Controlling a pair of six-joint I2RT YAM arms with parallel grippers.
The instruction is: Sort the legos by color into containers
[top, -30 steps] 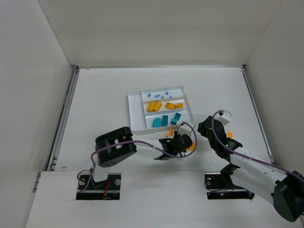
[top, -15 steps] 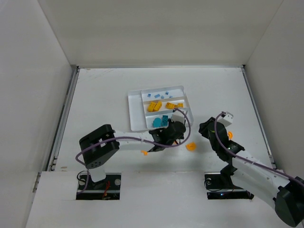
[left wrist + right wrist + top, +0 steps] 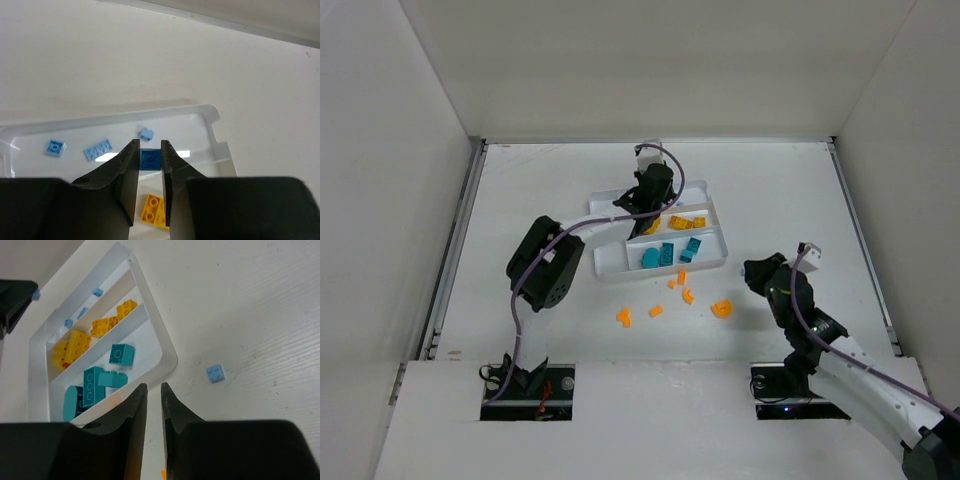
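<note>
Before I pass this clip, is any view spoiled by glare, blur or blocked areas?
Top external: even, soft light, sharp enough, though the orange legos are tiny. Left wrist: a glare streak on the tray floor beside the blue brick, and the dark fingers block the lower frame. Right wrist: sharp on the tray; its own fingers are blurred.

left claw over tray's far section; loose legos on table in front of tray.

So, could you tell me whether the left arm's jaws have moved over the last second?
Yes. The left gripper went from the table in front of the white tray to above the tray's far section, holding a blue lego.
</note>
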